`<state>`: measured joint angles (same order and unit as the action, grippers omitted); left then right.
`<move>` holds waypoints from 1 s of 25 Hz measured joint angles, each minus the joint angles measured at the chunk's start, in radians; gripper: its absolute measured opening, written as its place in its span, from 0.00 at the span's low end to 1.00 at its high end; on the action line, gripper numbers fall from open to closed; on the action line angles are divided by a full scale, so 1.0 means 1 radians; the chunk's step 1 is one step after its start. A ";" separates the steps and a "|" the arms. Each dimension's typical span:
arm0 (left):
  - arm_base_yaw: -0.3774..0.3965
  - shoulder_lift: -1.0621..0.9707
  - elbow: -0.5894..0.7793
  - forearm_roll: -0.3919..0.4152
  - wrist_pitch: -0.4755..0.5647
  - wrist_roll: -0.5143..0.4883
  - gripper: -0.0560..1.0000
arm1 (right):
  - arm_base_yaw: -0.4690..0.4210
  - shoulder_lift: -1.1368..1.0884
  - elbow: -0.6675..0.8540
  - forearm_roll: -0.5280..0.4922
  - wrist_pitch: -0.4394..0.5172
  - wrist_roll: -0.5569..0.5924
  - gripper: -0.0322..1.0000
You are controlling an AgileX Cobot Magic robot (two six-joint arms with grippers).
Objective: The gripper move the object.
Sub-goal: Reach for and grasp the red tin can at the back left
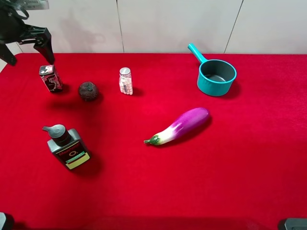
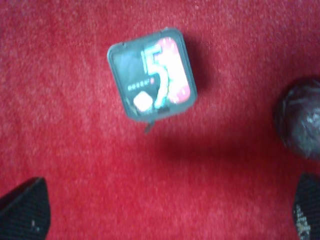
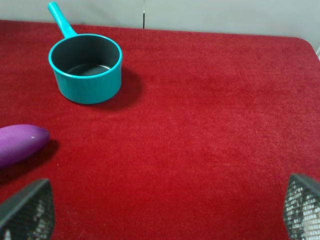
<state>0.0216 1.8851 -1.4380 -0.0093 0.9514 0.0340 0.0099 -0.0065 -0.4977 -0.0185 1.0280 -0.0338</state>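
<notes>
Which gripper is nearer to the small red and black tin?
Left. The left gripper hangs open close above the tin; the right gripper is far off, on the side of the teal pot.

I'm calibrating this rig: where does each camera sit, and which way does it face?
Exterior high: mounted high, looking down on the red table; the left tool shows, near the tin.
Left wrist: on the left arm, facing straight down at the tin's top; open fingertips show.
Right wrist: on the right arm, looking low across the table at the saucepan; right tool open.
Shared: exterior and left wrist both see tin and ball.
</notes>
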 joint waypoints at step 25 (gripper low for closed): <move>0.000 0.274 0.000 0.015 -0.212 0.001 0.96 | 0.000 0.000 0.000 0.000 0.000 0.000 0.70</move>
<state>0.0216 2.1588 -1.4380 0.0053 0.7391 0.0349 0.0099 -0.0065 -0.4977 -0.0185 1.0280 -0.0338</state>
